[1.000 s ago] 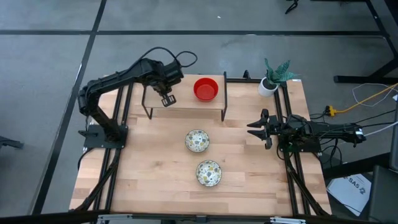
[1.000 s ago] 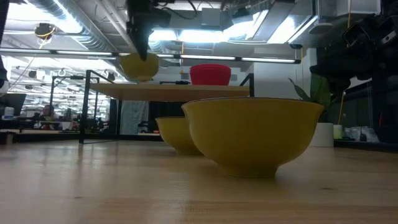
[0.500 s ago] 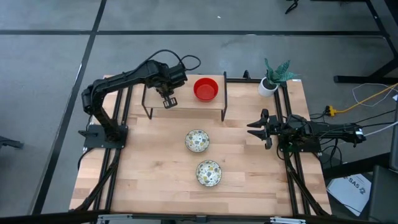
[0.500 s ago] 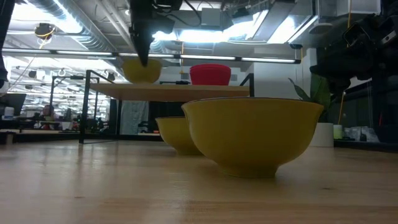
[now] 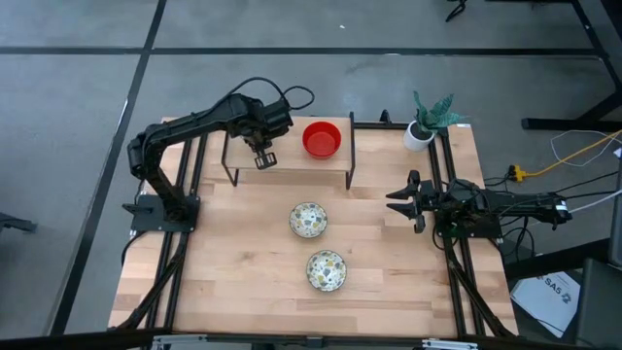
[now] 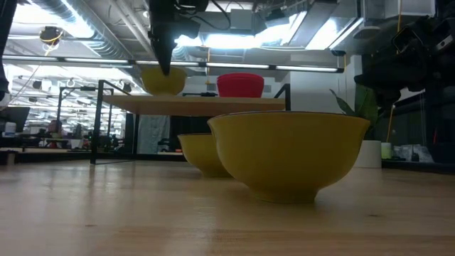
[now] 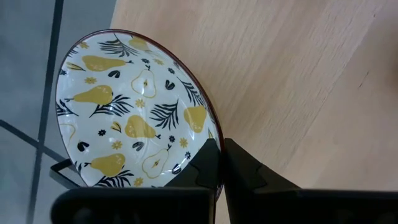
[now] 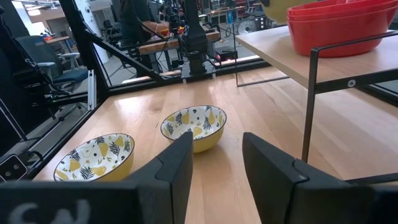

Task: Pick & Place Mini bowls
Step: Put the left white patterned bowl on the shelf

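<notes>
A white mini bowl with yellow pears painted inside (image 7: 124, 112), yellow outside (image 6: 163, 80), is at the left end of the raised wooden shelf (image 5: 292, 167), with my left gripper (image 5: 262, 156) shut on it from above. Whether its foot rests on the shelf I cannot tell. Red mini bowls (image 5: 322, 139) sit stacked on the shelf's right part. Two more patterned mini bowls (image 5: 309, 220) (image 5: 327, 269) stand on the table. My right gripper (image 5: 394, 201) waits open at the table's right side, nothing between its fingers. My left gripper pinches the bowl's rim (image 7: 208, 134) on one side, with one finger (image 7: 208, 165) inside the bowl and the other (image 7: 242, 171) outside. The fingers come from above, pointing steeply down. The bowl sits upright and about level at the shelf top.
A white plant pot (image 5: 420, 134) stands at the far right corner. The shelf stands on thin black legs (image 5: 351, 175) along the far edge. Black frame rails (image 5: 185, 243) run down both sides. Bare wood lies at the near left and near right.
In the low view the held bowl has come down a little toward the shelf top and toward the red bowls, and has gone from tilted to level. My left gripper stays shut on it. Over the last half second nothing has moved.
</notes>
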{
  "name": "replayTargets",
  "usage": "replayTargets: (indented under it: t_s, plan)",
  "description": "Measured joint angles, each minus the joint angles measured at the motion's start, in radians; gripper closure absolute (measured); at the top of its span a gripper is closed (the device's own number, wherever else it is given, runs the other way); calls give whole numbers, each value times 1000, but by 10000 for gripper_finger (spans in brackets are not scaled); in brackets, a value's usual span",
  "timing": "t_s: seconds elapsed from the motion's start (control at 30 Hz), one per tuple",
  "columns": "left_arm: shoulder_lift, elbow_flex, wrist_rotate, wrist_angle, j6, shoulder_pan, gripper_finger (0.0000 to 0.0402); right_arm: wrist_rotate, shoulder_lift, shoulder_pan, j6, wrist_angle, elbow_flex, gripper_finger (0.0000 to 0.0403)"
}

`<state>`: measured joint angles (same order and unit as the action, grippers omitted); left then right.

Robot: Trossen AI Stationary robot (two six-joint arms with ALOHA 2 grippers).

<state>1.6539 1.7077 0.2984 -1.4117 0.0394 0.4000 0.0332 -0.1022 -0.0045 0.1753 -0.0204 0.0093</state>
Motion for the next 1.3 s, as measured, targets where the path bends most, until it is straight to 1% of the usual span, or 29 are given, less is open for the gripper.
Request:
replayTargets:
  t_s: [0.17,0.33,0.5,0.7,0.87,1.0,1.3]
  plan:
    - [0,0,25,-2,8,0,398,0,0,0,0,0,0,263]
    - [0,0,24,-3,69,-1,398,0,0,0,0,0,0,263]
    - [-1,0,-30,-8,139,-2,398,0,0,0,0,0,0,263]
    - [1,0,-31,-28,175,-2,398,0,0,0,0,0,0,263]
    - [3,0,-25,-31,144,-8,398,0,0,0,0,0,0,263]
    - [4,0,24,-28,104,-24,398,0,0,0,0,0,0,263]
    - [4,0,31,-28,67,-51,398,0,0,0,0,0,0,263]
